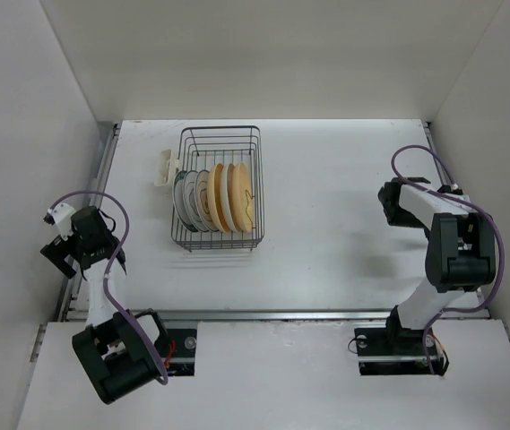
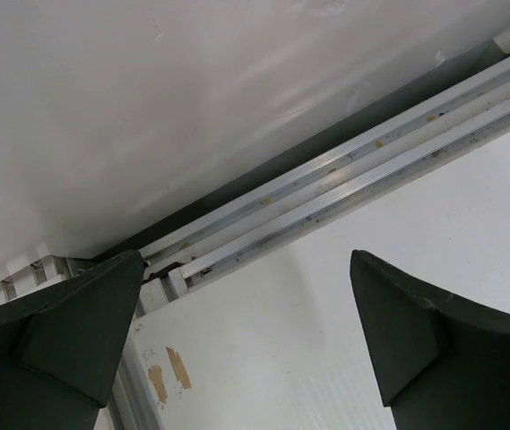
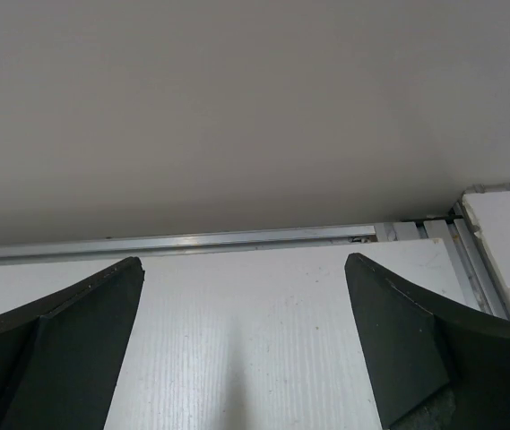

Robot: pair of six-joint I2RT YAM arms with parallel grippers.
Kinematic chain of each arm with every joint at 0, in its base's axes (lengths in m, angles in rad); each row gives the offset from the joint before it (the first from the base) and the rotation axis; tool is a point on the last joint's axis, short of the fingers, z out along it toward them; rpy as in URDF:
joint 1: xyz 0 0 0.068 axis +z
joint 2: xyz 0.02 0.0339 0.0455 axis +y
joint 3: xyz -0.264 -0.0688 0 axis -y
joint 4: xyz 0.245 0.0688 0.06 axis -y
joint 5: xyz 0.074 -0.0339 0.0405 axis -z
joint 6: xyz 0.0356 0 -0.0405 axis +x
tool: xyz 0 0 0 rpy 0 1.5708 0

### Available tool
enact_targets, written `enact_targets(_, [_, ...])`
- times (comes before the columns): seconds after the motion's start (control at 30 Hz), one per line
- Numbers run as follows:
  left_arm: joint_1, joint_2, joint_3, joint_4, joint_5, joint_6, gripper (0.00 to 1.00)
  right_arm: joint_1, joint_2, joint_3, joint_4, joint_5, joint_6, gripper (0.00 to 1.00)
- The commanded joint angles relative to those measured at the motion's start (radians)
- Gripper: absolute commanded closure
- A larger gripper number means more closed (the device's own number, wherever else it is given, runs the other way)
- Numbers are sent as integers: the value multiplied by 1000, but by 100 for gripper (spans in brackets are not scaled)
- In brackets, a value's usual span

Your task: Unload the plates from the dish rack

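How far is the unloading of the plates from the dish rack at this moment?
Done: nothing; all the plates stand upright in the dish rack, none on the table. In hand: nothing; the left gripper and right gripper are open, empty, away from the rack. Left: every plate.

No text, brand, number or sign can be read in any of the views. The plates [image 1: 210,199] standing in the dish rack [image 1: 220,134] carry dark rims and marks, but these are too small to tell whether they hold any letters. The cream attachment [image 1: 164,167] on the left side of the dish rack shows no marking that can be made out.
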Motion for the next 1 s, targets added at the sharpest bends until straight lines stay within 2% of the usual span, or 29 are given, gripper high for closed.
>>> enact_targets(0.0, [-4, 1, 40, 10, -21, -12, 0, -4, -10, 28, -56, 120, 36, 0])
enact_targets(0.17, [-4, 1, 40, 10, -21, -21, 0, -4, -10, 38, -56, 120, 36, 0])
enact_targets(0.23, [-4, 13, 50, -1, -65, -42, 0, -4, -19, 51, -56, 109, -2, 0])
enact_targets(0.3, [-4, 37, 90, -41, -65, -1, 0, -4, -41, 94, -56, 109, -47, 0])
enact_targets(0.37, [-4, 94, 220, -117, 19, 45, 0, -4, -59, 143, -56, 109, -155, 0])
enact_targets(0.4, [-4, 123, 289, -236, 85, 132, 0, 5, -59, 221, -56, 109, -210, 0])
enact_targets(0.43, [-4, 155, 464, -318, 161, 183, 0, 14, -59, 266, -56, 109, -270, 0])
enact_targets(0.47, [-4, 231, 572, -410, 337, 241, 0, 25, -47, 312, -56, 109, -385, 0])
enact_targets(0.5, [-13, 275, 689, -509, 402, 275, 0, 54, -33, 406, -56, 94, -410, 0])
enact_targets(0.53, [-13, 365, 939, -702, 512, 287, 0, 69, -22, 459, -56, 65, -432, 0])
enact_targets(0.57, [-13, 366, 1072, -795, 513, 297, 0, 83, -12, 513, -56, 17, -450, 0])
enact_targets(0.6, [-32, 460, 1206, -882, 601, 309, 0, 98, -12, 563, -56, -30, -470, 0])
enact_targets(0.63, [-85, 509, 1345, -1061, 626, 324, 0, 135, -12, 637, 1, -98, -519, 0])
enact_targets(0.67, [-127, 558, 1626, -1149, 642, 347, 0, 156, -48, 637, 133, -136, -665, 0])
enact_targets(0.7, [-180, 656, 1763, -1237, 651, 408, 0, 175, -82, 619, 330, -200, -1150, 0])
enact_targets(0.73, [-307, 701, 1885, -1313, 651, 441, 0, 186, -131, 501, 760, -517, -1378, 0])
enact_targets(0.77, [-381, 741, 1993, -1439, 630, 477, 0, 186, -247, 431, 909, -727, -1530, 0])
enact_targets(0.8, [-461, 770, 2099, -1479, 604, 510, 0, 177, -299, 370, 1010, -894, -1641, 0])
enact_targets(0.83, [-612, 786, 2085, -1496, 543, 554, 0, 177, -343, 320, 1083, -1013, -1651, 0])
enact_targets(0.87, [-680, 786, 2042, -1497, 521, 564, 0, 177, -376, 258, 1172, -1157, -1651, 0])
enact_targets(0.9, [-741, 777, 1988, -1478, 507, 564, 1, 177, -395, 242, 1191, -1202, -1651, 0])
enact_targets(0.93, [-794, 777, 1879, -1460, 498, 554, 5, 177, -395, 242, 1191, -1239, -1651, 0])
enact_targets(0.97, [-882, 777, 1835, -1434, 498, 504, 15, 177, -395, 242, 1168, -1281, -1651, 0])
